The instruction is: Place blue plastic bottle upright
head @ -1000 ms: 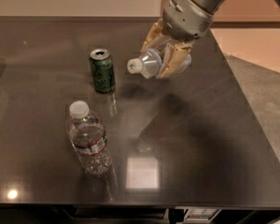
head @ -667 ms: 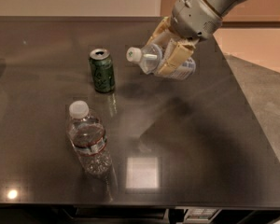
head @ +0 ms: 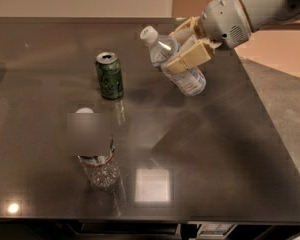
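The gripper (head: 180, 46) hung over the far right of the dark table (head: 225, 154), its tan fingers (head: 188, 59) clamped around the blue plastic bottle (head: 191, 80). The bottle was in the air and tilted, with its white cap pointing up and left. It was just right of the green can (head: 109, 75). A wider bottle (head: 100, 165) stood nearer, well apart.

A dark glossy table (head: 230, 134) seen from above. At upper right, a grey robot arm reaches in, and its gripper (head: 184, 45) has tan fingers (head: 188, 58) clamped around the blue plastic bottle (head: 190, 80). The bottle is held in the air above the table, tilted, with its white cap pointing up and left. A green drink can (head: 109, 76) stands upright to its left. Nearer the front edge stands a crinkled clear bottle (head: 100, 166), its upper part blurred.
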Controlling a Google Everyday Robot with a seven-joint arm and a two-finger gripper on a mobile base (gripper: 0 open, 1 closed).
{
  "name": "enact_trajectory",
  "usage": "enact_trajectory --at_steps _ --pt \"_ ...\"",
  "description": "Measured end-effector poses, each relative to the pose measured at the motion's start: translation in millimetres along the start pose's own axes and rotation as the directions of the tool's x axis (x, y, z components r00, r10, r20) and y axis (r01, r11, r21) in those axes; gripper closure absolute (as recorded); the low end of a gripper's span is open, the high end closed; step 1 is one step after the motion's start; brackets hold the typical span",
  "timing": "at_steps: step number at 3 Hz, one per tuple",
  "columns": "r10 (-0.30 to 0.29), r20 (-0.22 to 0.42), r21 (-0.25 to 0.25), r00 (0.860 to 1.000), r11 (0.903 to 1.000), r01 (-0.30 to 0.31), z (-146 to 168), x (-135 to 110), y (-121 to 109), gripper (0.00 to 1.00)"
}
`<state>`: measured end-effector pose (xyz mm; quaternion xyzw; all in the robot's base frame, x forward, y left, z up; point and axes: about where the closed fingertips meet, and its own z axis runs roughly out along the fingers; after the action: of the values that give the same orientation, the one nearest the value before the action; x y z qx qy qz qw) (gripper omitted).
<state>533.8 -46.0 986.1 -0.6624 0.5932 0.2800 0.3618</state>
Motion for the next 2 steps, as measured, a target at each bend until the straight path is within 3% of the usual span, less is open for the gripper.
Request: enact_trajectory --at_steps 1,2 --pt "0.072 0.172 0.025 0.982 0.9967 -0.077 -7.5 0.1 -2.7 1.00" --pt "0.112 0.308 0.042 0.945 0.9905 -0.131 -16.2 6.3 -9.2 1.00"
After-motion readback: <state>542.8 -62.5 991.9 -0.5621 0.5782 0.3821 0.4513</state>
